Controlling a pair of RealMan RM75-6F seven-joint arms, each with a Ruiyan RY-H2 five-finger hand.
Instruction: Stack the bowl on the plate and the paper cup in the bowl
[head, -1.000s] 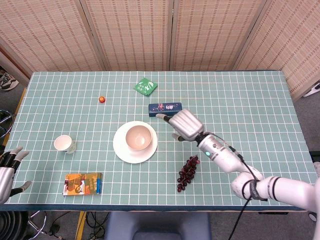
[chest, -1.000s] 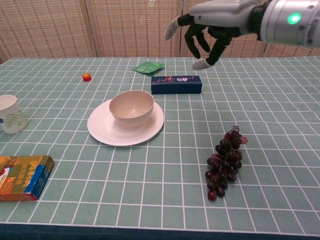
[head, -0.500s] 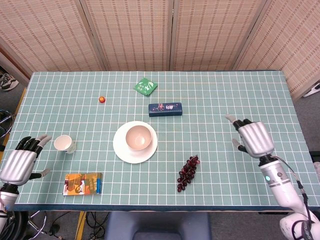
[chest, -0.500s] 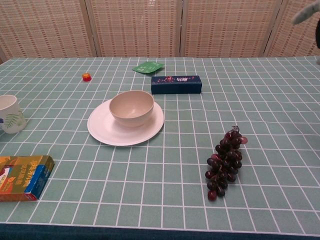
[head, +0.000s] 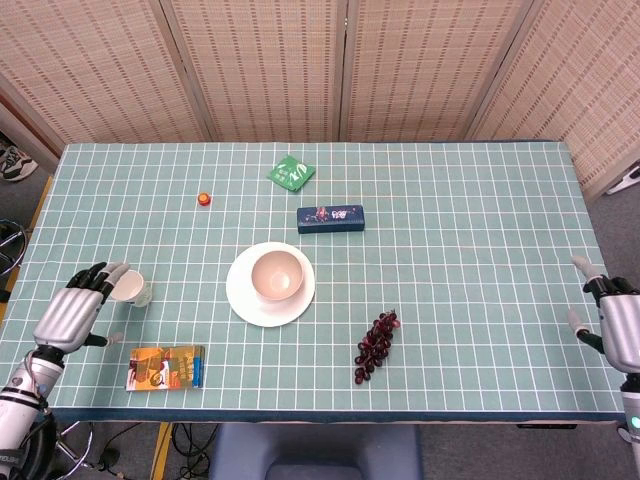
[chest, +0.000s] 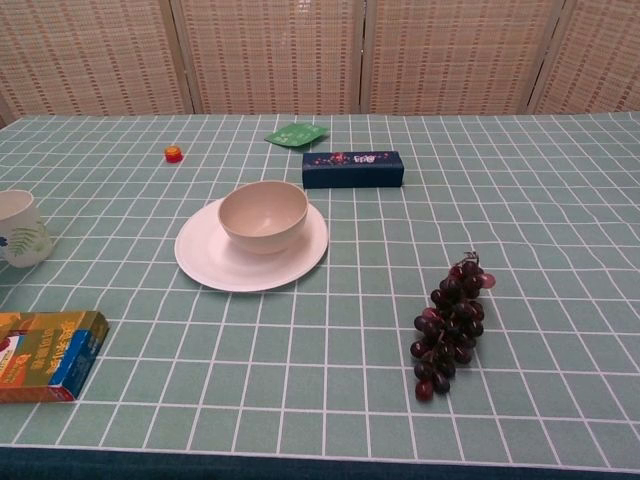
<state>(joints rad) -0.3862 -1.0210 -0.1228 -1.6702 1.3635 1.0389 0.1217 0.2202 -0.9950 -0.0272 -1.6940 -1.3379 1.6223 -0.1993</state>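
Since the bowl sits already on the plate, I judge the first half of the task as done, and the step in hand now is the paper cup. I go from the biggest thing to the smallest.

The table carries everything, under a green checked cloth. The plate lies near the middle of it, a little toward my left side, and the bowl stands upright on it, with nothing inside. My left hand is at the left edge of the table, just beside the paper cup. Its fingers are spread and reach toward the cup's rim, and it holds nothing. From the head view I cannot tell if a fingertip touches the cup. My right hand is far at the right edge, with the fingers apart and nothing in it, well away from all things. The paper cup stands upright, well apart from the plate; the chest view shows it at the left border with a leaf print.

For the next move I think the left hand must come around the cup's wall, close softly because paper deforms, then lift and carry it over the bowl.
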